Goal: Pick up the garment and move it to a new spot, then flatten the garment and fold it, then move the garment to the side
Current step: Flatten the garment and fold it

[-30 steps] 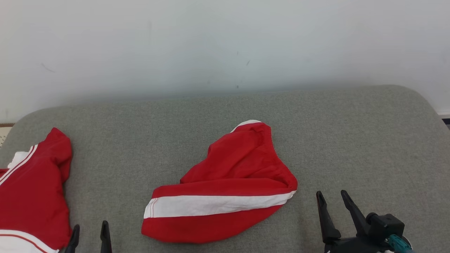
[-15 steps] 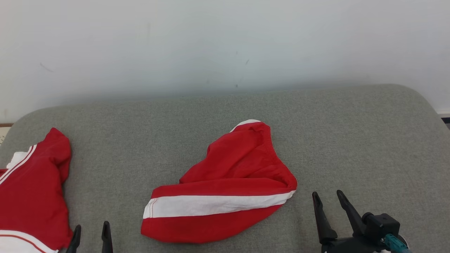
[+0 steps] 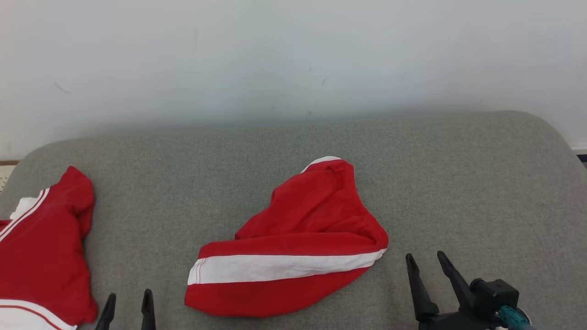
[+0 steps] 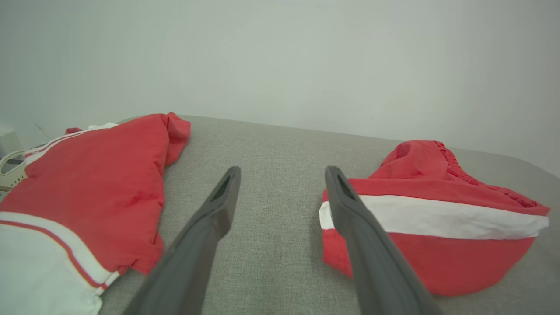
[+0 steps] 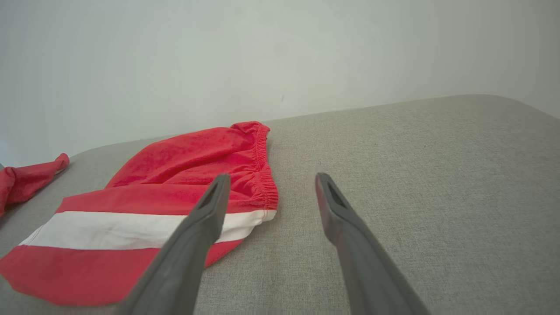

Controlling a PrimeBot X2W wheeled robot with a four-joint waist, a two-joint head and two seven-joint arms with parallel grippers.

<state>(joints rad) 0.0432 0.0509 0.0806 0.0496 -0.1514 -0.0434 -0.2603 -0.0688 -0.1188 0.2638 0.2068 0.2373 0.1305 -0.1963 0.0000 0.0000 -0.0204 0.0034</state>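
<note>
shorts (image 3: 293, 238): red w/ a white stripe (image 3: 284, 267); lying crumpled on the grey bench (image 3: 458, 183), approx. the middle, nearer the front; not flat, upper part folded over the lower
left pincer (image 3: 129, 300): released, fingers apart, nothing between them; low at the front edge, between the shorts and another red-white cloth (image 3: 41, 247) at far left; apart from both
right pincer (image 3: 424, 257): also released and empty; just beside the right end of the shorts, not touching
step (my judgement): near the beginning; pick-up not yet done, so flatten, fold and move aside all remain
handling: thin soft fabric, prob. light; it should sag and drape when lifted, no stiffness; not fragile; may slide a little on the bench cover when pinched
where to hold: the gathered elastic waist (image 5: 264, 175) on the right side is thicker, good bite for the right pincer; left pincer could take the left end of the stripe; two holds help to spread it
risk: catching one layer only, so the rest hangs twisted; also taking the wrong cloth at left
</note>
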